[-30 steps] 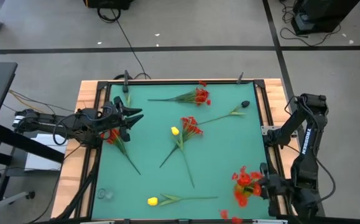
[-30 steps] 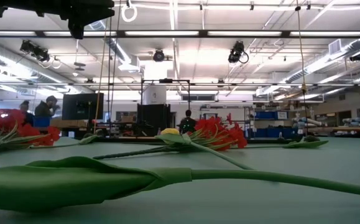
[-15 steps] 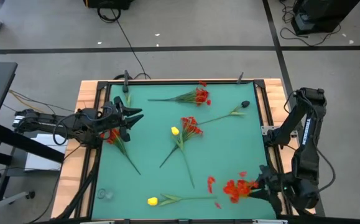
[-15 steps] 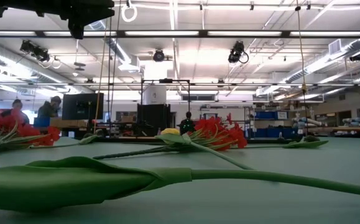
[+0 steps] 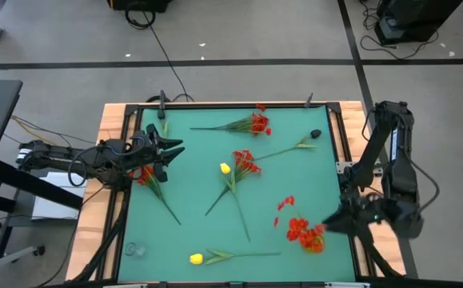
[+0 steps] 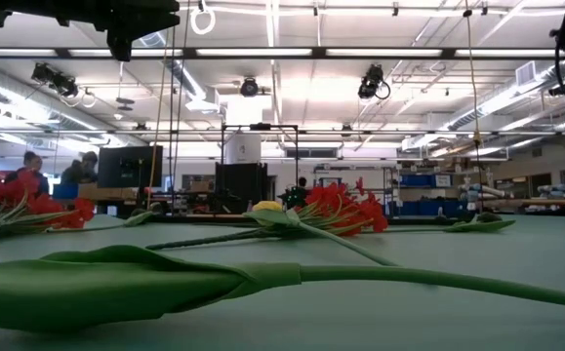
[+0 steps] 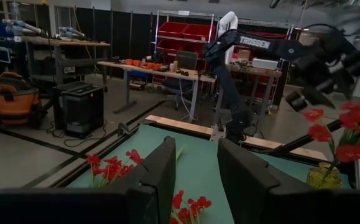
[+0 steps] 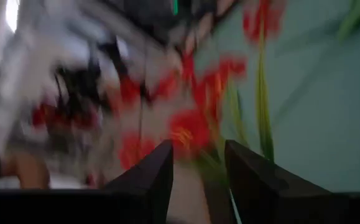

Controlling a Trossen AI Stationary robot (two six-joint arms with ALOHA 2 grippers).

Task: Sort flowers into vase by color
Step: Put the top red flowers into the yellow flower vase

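Observation:
In the high view my right gripper (image 5: 333, 225) hangs over the table's near right part, part open beside a red flower (image 5: 303, 234) whose blooms point toward the table's left. The right wrist view shows those blooms (image 8: 189, 134) blurred beyond the fingers. My left gripper (image 5: 169, 152) waits open near the left edge, just above another red flower (image 5: 148, 178) that lies on the mat. More stems lie flat: a red one (image 5: 253, 124) near the far edge, a red and yellow pair (image 5: 237, 166) in the middle, and a yellow tulip (image 5: 197, 258) by the near edge. My right gripper has let go of the red flower. The fingers come roughly level from the table's right side. The blooms stick out past the fingertips, and the flower stands in a vase.
A stem with a dark head (image 5: 306, 142) lies toward the far right. A small clear object (image 5: 135, 250) sits at the near left corner. Wooden rails (image 5: 109, 128) frame the green mat. In the low view a thick green stalk (image 6: 262, 278) fills the foreground.
My right gripper has swung from the near right corner toward the far edge and turned, letting go of the red flower. The blooms have swept from the near edge inward over the mat. The left arm has kept still.

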